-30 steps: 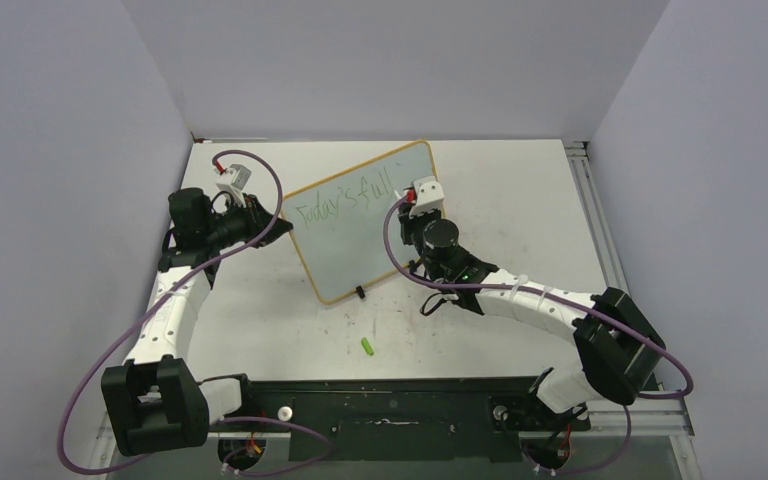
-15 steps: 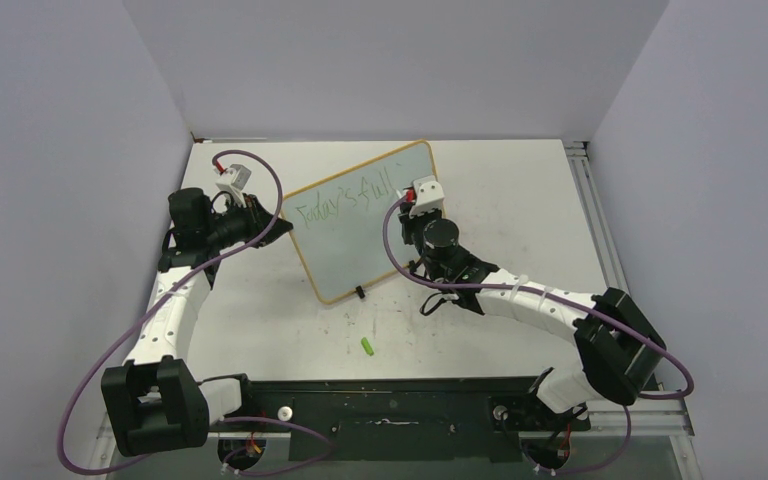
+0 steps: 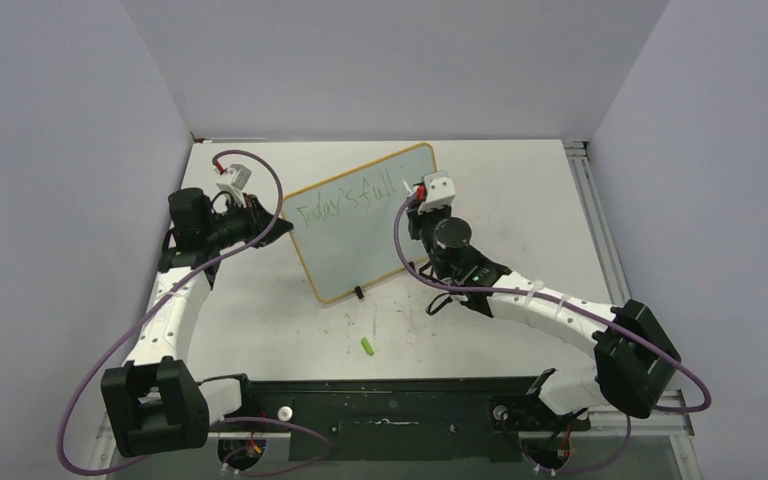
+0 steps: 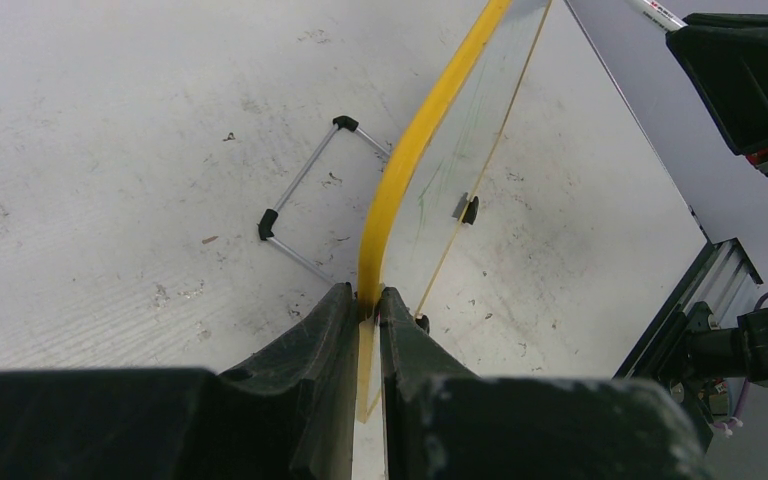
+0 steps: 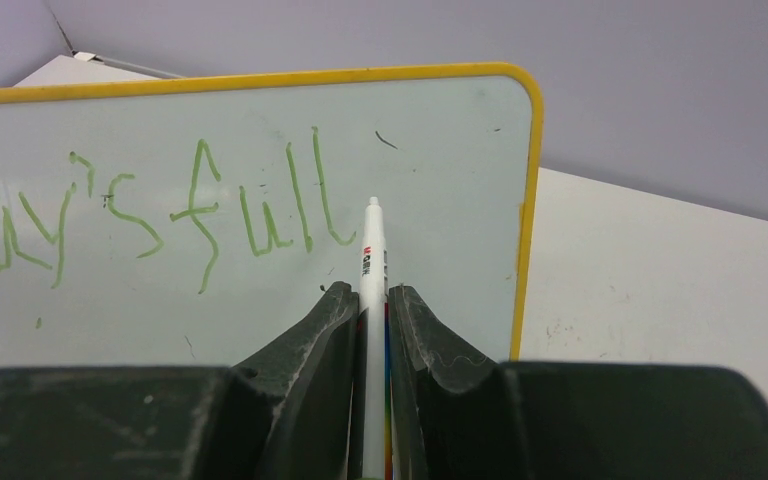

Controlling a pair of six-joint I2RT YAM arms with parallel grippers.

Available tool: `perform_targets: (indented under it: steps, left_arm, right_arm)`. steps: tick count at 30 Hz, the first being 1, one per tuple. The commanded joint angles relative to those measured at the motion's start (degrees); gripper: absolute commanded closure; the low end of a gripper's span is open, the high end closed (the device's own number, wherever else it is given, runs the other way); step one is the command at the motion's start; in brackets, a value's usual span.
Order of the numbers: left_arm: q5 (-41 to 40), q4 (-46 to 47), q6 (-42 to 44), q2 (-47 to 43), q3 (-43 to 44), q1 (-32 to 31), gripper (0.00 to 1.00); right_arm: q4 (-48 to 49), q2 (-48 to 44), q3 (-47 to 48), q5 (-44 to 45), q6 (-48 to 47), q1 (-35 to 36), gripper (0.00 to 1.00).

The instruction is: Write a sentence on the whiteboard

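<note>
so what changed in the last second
The right gripper, shut on the marker, shifted a little to the right, past the end of "full" in the sentence, and its arm swung out with it. The left gripper stayed clamped on the edge of the whiteboard; the board, the writing and the small green piece on the table did not move.

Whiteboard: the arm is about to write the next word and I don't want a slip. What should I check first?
1. Left gripper clamps the whiteboard edge: ok.
2. Right gripper shut on the marker: ok.
3. Marker tip touching the board: cannot tell.
4. The sentence reads "Today's full" so far, legible: ok.
5. Bare space below for a second line: ok.
</note>
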Motion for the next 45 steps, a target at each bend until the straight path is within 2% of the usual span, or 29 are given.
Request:
perform_targets:
  steps: [1,12,21,26,32,45]
  left_arm:
    - [-0.88,1.95,0.35,-1.35,0.92,0.06,1.0]
    - [-1.18,1.43,0.74,-1.21,1.06,-0.12,1.0]
    - [-1.93,0.48,1.48,-0.92,1.19,-0.7,1.0]
    - [-2.24,0.15,1.74,-0.63,1.35,-0.69,1.0]
    - [-2.51,-0.1,2.01,-0.49,1.37,-0.72,1.0]
    - [-2.7,-0.49,2.37,-0.41,1.43,-0.67,1.0]
  right_arm:
    - [0.05,-3.42,2.03,0.49,-0.42,-0.25,0.95]
    - [-3.79,-7.74,0.37,-3.18,0.3,-1.56,0.95]
    - [-4.49,-9.14,-1.13,-20.48,5.48,-11.43,0.95]
    - [-3.65,-7.99,-1.01,-25.77,6.56,-14.59,0.95]
    - [-2.87,-5.51,0.38,-28.14,6.52,-15.25,0.95]
    - [-1.01,0.47,3.85,-26.39,6.52,-15.31,0.95]
